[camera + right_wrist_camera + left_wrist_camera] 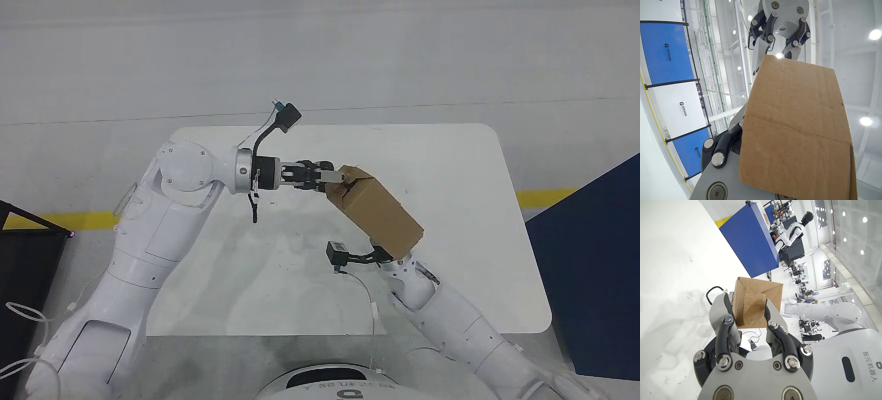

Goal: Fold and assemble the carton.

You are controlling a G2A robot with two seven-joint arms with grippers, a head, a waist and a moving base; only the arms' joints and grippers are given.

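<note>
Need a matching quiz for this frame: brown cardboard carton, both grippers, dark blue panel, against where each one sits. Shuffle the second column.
Things
1. brown cardboard carton
2. left gripper
3. right gripper
4. dark blue panel

Places
A. at the carton's end nearer the robot's body, partly beneath it
B. off the white table, past its edge on the robot's right
C. over the white table, between the two grippers
D. at the carton's end farther from the robot's body, fingers open either side of the end flap

Pairs: 1-C; 2-D; 3-A; 4-B
</note>
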